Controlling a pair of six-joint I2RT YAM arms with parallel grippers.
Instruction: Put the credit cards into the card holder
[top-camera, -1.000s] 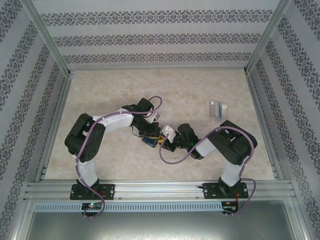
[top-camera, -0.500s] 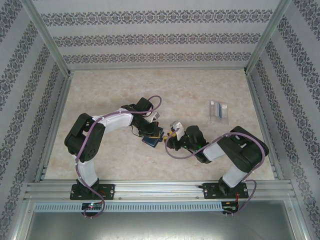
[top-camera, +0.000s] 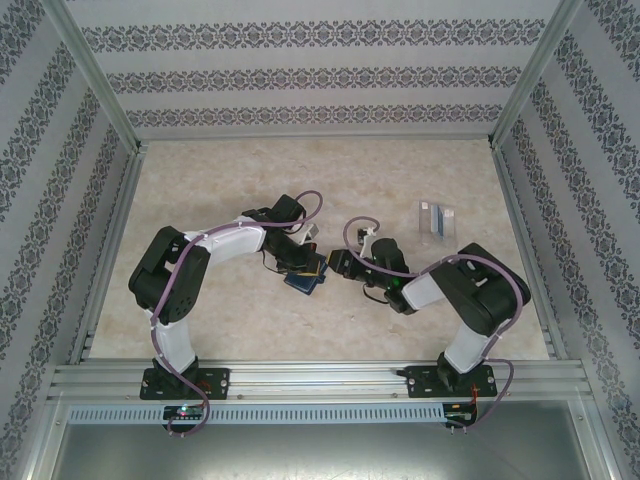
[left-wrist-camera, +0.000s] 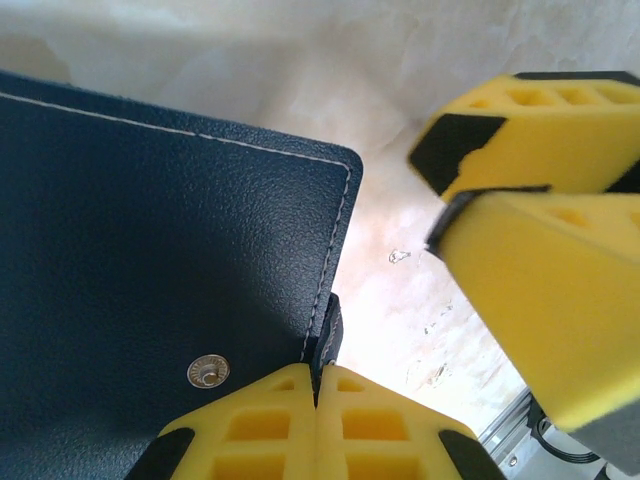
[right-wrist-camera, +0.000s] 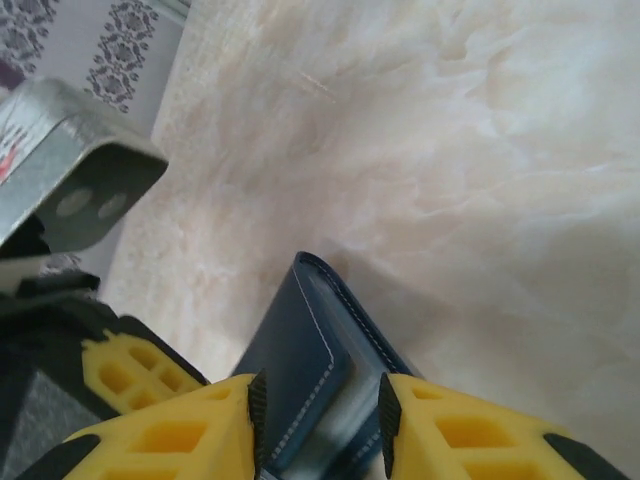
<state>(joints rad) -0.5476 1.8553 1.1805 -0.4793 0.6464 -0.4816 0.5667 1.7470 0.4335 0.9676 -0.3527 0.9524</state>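
Left jaws shut tight on one edge of the wallet (left-wrist-camera: 150, 230) over the mid-tabletop (right-wrist-camera: 450, 150), right jaws half-open astride its other side, pinch unclear: one hard pull and it could slip free or fold closed!

Dark navy card holder (left-wrist-camera: 150, 250) takes up the left and centre, grained leather look, pale stitching (left-wrist-camera: 335, 230) along its top and right edges, rounded corner upper right. Metal snap stud (left-wrist-camera: 207, 372) sits low on the holder, near the bottom. Left hand (left-wrist-camera: 317, 385) at bottom centre, yellow pads pressed together with a thin dark edge of the holder pinched between them. Right hand (left-wrist-camera: 445, 195) at upper right, two yellow fingers with black tips, a narrow gap between them, apart from the holder, nothing visible in the gap. Pale marbled surface (left-wrist-camera: 400, 80) behind and between. Bit of metal rail (left-wrist-camera: 510, 440) and a dark cable at bottom right corner
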